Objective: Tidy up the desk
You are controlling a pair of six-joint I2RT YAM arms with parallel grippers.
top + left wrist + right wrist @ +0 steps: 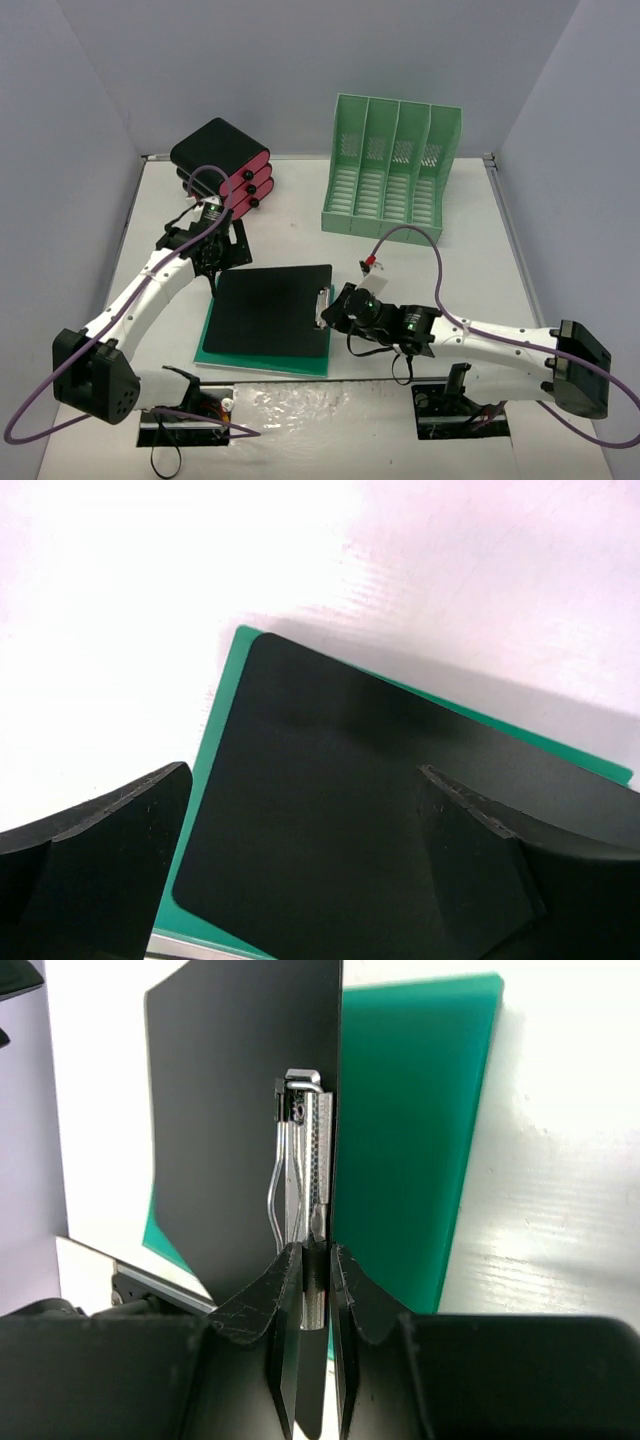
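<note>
The right gripper (315,1256) is pinching a flat black clipboard (270,310) by its silver metal clip (303,1140).
Stiff, light, likely slick, so the clip is serving as the handle; the left gripper (305,775) is gaping wide.

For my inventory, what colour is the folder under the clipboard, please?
The folder is green; clearest in the right wrist view.

My left arm (140,295) reaches forward from its base and bends down at the wrist. The left gripper (214,262) points downward, fingers (110,830) spread wide, gripping nothing. My right arm (490,340) stretches low toward the left. The right gripper (315,1252) is pinched tight on a metal clip (305,1140).
</note>
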